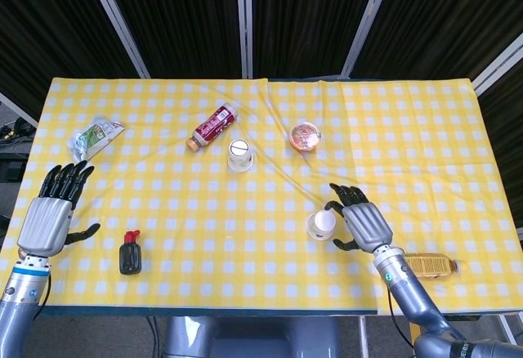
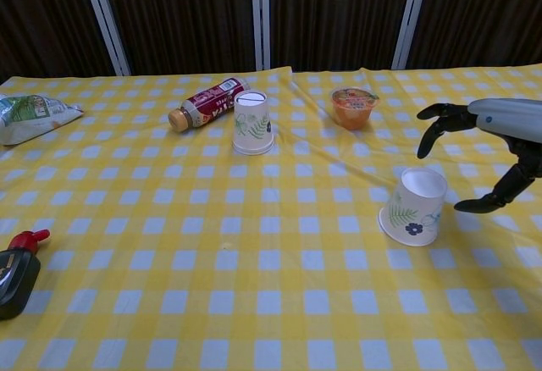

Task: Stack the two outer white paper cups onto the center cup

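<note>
The worktop (image 1: 409,129) is wearing a yellow-and-white checked cloth and carrying everything here. The right robot hand (image 1: 359,223) (image 2: 495,146) is hovering just beside the near paper cup (image 1: 321,225) (image 2: 413,206), at its 3 o'clock in the head view, fingers spread and curved around it with a gap showing on both sides, grasping nothing. The left robot hand (image 1: 53,211) is hovering released near the worktop's 8 o'clock edge, fingers apart and pointing toward 12 o'clock.

The near paper cup is sitting mouth-down, its long axis vertical, the closed base pointing straight up. The far paper cup (image 1: 239,155) (image 2: 252,123) is standing upside down and upright, long axis vertical, near the worktop's middle toward 12 o'clock. Only these two white cups are showing.

A maroon bottle (image 1: 212,126) (image 2: 206,102) is lying on its side at the far cup's 10 o'clock, cap pointing toward 7 o'clock. A sealed round tub (image 1: 305,136) (image 2: 353,106) with orange contents is sitting at the far cup's 2 o'clock. An amber bottle (image 1: 431,265) is lying on its side behind the right wrist. A green snack packet (image 1: 96,136) (image 2: 32,115) is lying flat at the worktop's 10 o'clock, and a small dark bottle with a red cap (image 1: 130,252) (image 2: 17,271) is lying beside the left robot hand.
</note>
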{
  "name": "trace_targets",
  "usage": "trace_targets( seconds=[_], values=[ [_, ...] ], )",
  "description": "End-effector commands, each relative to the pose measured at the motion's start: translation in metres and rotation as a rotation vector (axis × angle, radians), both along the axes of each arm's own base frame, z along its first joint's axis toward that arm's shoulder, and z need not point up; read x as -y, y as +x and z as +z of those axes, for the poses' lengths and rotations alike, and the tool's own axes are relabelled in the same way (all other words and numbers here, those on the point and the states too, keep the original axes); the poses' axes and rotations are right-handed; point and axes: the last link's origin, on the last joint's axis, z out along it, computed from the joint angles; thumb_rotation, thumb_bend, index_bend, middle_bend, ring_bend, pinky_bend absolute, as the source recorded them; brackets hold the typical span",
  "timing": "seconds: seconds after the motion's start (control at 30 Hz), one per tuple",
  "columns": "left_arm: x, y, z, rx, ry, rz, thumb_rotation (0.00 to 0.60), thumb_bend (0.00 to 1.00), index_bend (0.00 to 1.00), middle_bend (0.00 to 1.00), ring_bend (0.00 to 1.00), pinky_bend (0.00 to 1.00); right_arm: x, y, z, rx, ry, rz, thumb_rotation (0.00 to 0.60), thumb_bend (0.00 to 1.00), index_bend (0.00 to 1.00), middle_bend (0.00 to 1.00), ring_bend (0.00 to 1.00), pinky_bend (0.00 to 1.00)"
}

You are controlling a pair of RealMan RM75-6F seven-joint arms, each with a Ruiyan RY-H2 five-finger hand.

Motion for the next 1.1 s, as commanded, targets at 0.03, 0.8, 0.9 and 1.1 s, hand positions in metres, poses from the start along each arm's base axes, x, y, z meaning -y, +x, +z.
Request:
trace_targets(
  seconds=[0.03,0.8,0.9,1.1],
  values=[
    [0.000,0.000,0.000,0.003,-0.001,-0.001,0.600,0.00,0.00,0.00,0.00,0.00,0.003,0.000,-0.003,-0.003,0.006,-0.005,0.600,0.12,0.33,0.00,0.00,0.01],
    [-0.002,-0.001,0.000,0.017,-0.011,0.002,0.600,0.00,0.00,0.00,0.00,0.00,0.014,0.004,-0.024,-0.018,0.023,-0.009,0.600,0.15,0.33,0.00,0.00,0.02],
    [-0.002,0.000,0.000,0.019,-0.015,0.001,0.600,0.00,0.00,0.00,0.00,0.00,0.015,0.003,-0.025,-0.021,0.012,-0.007,0.600,0.16,0.37,0.00,0.00,0.03],
    [-0.002,0.000,0.002,0.026,-0.012,0.000,0.600,0.00,0.00,0.00,0.00,0.00,0.017,0.000,-0.027,-0.012,0.000,-0.018,0.600,0.17,0.44,0.04,0.00,0.07]
  ],
)
